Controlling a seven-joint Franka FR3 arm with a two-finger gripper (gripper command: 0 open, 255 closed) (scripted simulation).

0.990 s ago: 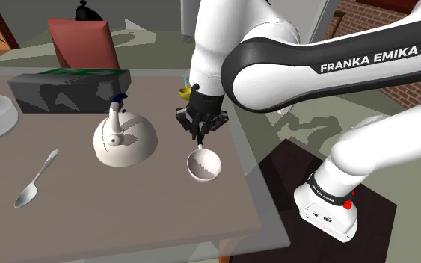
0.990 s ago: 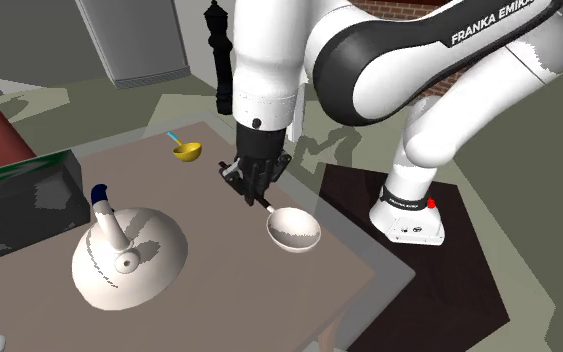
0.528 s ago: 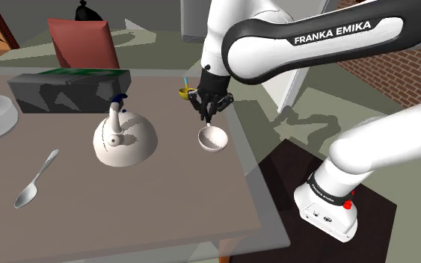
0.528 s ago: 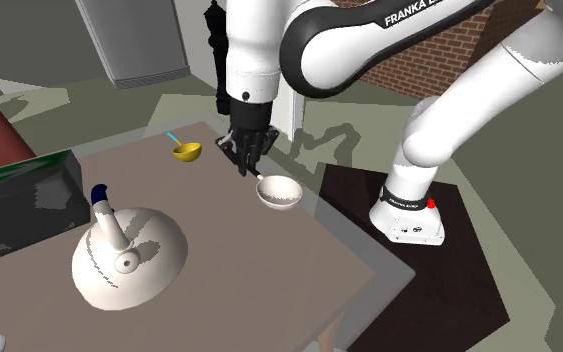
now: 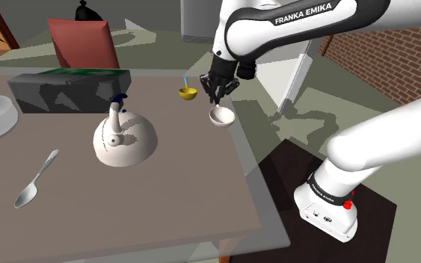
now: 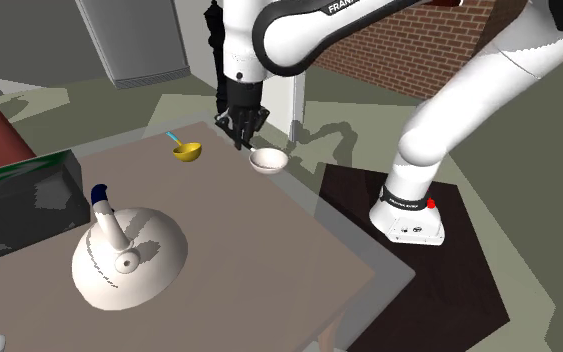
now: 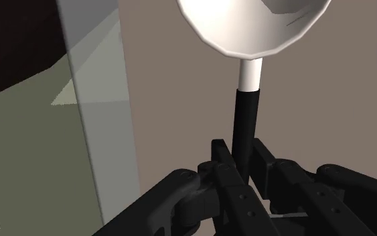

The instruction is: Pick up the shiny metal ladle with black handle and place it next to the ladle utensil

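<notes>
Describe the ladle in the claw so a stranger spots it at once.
On the table, find the far corner under the white arm. The black claw clasps a ladle by its black handle; its white bowl differs from the yellow ladle beside it.

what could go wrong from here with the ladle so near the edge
The ladle is close to the table edge, so on release its round bowl might roll off. The fingers pinch only the thin black handle, so it could pivot. The gripper is near the yellow ladle and might knock it.
</notes>
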